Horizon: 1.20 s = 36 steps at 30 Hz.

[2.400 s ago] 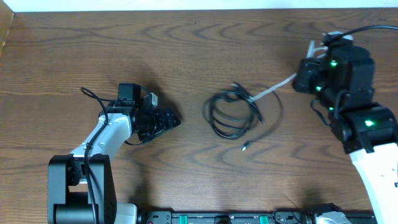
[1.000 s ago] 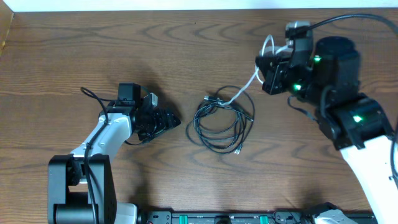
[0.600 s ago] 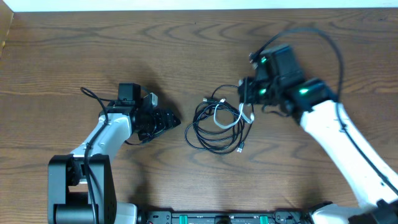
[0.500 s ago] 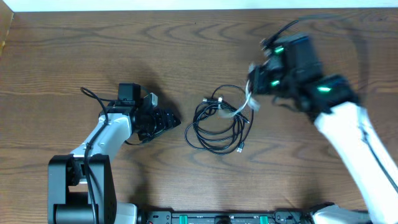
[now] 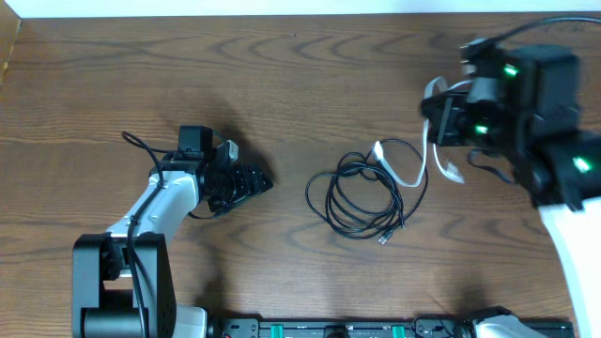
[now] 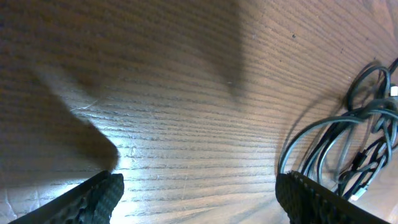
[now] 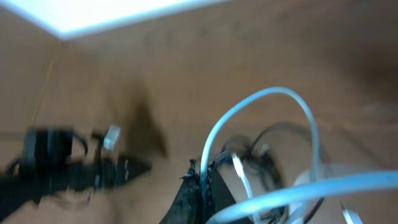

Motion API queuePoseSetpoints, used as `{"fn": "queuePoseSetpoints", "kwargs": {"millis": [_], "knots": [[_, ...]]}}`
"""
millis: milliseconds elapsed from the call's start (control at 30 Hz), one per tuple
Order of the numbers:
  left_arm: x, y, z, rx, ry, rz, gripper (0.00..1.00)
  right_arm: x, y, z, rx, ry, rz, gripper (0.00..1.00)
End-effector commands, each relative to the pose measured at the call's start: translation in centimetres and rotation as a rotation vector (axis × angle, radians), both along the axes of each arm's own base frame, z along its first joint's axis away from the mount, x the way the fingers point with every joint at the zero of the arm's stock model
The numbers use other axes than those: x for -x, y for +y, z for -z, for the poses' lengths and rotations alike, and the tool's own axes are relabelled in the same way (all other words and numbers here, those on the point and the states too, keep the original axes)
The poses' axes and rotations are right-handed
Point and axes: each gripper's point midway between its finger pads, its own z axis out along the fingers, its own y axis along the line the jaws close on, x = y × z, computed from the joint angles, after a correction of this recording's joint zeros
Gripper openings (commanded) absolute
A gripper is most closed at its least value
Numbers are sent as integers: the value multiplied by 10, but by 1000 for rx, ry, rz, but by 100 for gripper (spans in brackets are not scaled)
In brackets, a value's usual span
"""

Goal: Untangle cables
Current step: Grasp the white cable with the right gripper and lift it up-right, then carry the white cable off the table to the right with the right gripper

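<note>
On the wooden bench [image 5: 282, 75], a loose coil of black cables [image 5: 357, 197] is seen lying near the middle, slightly right of centre, with a small plug end pointing out at its lower right edge. A white cable [image 5: 402, 172] is laid across the upper right of that coil and is carried up from there to the right gripper [image 5: 439, 117], which is held above the bench, to the right of the coil and apart from it. In the right wrist view, the gripper's dark fingers [image 7: 200, 193] are seen pressed together on the white cable, which arches away above them in a pale loop; that view is blurred, so finer detail cannot be made out. A short white end is seen hanging just below the right gripper in the overhead view. The left gripper [image 5: 263, 180] is held low over the bench to the left of the coil, pointed toward it but not touching it. In the left wrist view its two ridged fingertips [image 6: 99, 194] are seen spread wide with only bare wood between them, and the black cables are seen ahead at the right edge.
</note>
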Motion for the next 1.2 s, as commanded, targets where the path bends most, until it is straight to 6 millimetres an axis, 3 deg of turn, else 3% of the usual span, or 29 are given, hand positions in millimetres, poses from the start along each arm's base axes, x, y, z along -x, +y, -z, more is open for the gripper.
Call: {"fn": "queuePoseSetpoints", "kwargs": {"millis": [0, 67, 133, 267, 400, 567, 733, 967, 1033, 1167], "knots": [[-2, 2, -4, -7, -14, 1, 85, 15, 53, 23, -124, 102, -294, 1], [-2, 2, -4, -7, -14, 1, 85, 19, 70, 22, -181, 100, -408, 1], [-2, 2, -4, -7, -14, 1, 85, 12, 68, 26, -163, 89, -402, 1], [-2, 2, -4, -7, -14, 1, 85, -20, 24, 40, 54, 31, -192, 1], [-2, 2, -4, -7, -14, 1, 85, -43, -38, 43, 276, -19, 57, 1], [-2, 2, -4, -7, -14, 1, 85, -56, -143, 36, 544, -29, 422, 1], [-2, 2, -4, -7, -14, 1, 85, -25, -265, 20, 801, 39, 828, 1], [-2, 2, -4, -7, -14, 2, 85, 16, -392, -6, 890, 39, 1271, 1], [-2, 2, -4, -7, -14, 1, 85, 26, -420, 4, 874, 75, 1324, 1], [-2, 2, -4, -7, -14, 1, 85, 31, -457, 45, 741, 156, 1306, 1]]}}
